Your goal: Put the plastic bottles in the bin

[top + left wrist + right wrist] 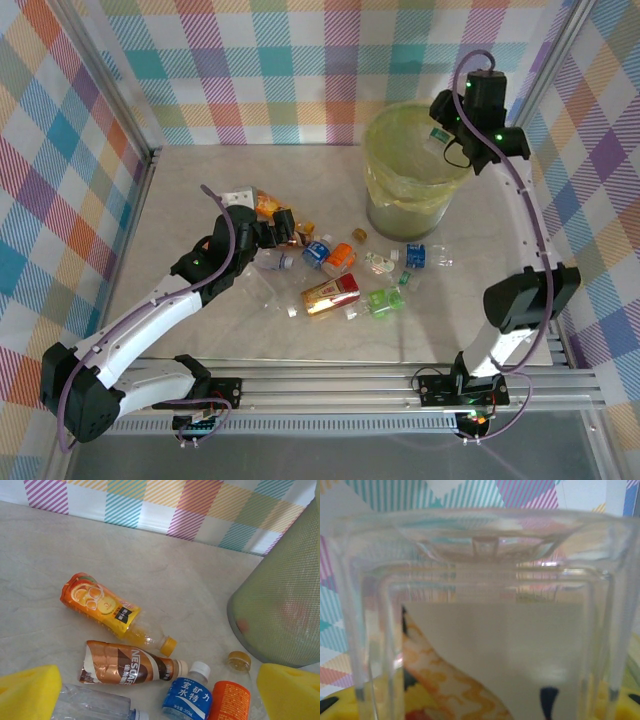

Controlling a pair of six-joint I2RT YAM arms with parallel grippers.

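Right gripper [441, 133] clamps clear bottle [490, 580] over bin [400, 212] at 1 o'clock. Left gripper [283, 232] wide open above bottle pile [340, 272], center. Risk: off-center release, bottle clips rim, bounces out.

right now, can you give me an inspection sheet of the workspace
surface: pale table, dry, no spills seen
job's things: bin upright at the far right, lined with a yellow-green bag; many bottles lie scattered in front of it
clutter: none seen
grippers: left gripper open, well above the bottles, holding nothing; right gripper shut on a clear bottle above the bin's rim
cables: a purple cable runs along each arm, no snag seen
surroundings: checked cloth walls, metal rail at the near edge
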